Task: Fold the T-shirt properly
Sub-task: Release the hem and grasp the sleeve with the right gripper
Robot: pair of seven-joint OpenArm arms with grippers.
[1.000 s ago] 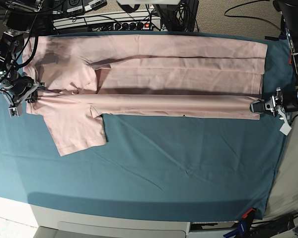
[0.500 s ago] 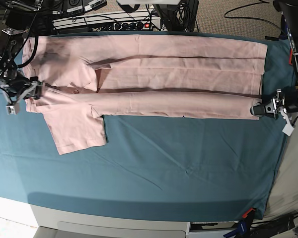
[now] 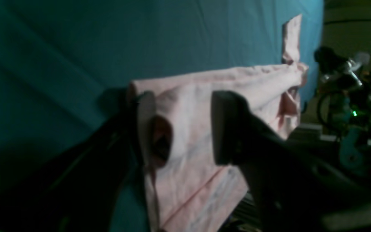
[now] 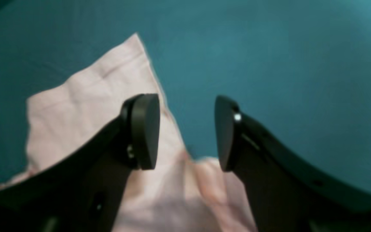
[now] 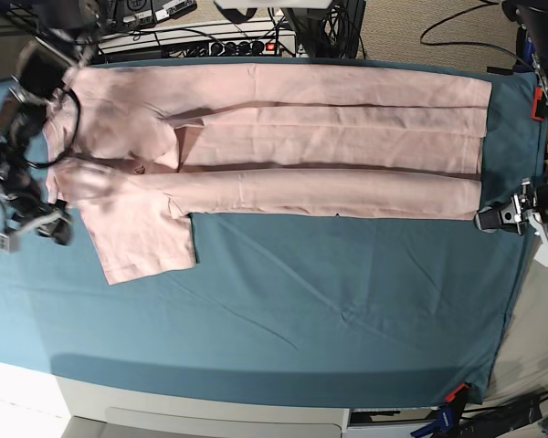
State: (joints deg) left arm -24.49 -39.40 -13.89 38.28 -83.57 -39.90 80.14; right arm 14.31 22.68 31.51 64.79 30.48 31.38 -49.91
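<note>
No readable print, brand or label anywhere I can see; the lettering side of the shirt isn't showing. Count: one T-shirt, one cloth, two grippers.

Left of base view: right gripper sits over the teal cloth, just off the shirt's sleeve end. Wrist view shows its jaws spread apart, nothing between them, pink fabric underneath and behind the left pad.

Middle: T-shirt lies flat along the far half of the cloth, folded into a long band, plain pink side up, one short sleeve sticking out toward the near edge.

Right: left gripper is at the shirt's hem corner, just beside it. From its wrist view the jaws are parted, with the hem corner lying between the pads, not pinched as far as I can tell.
</note>
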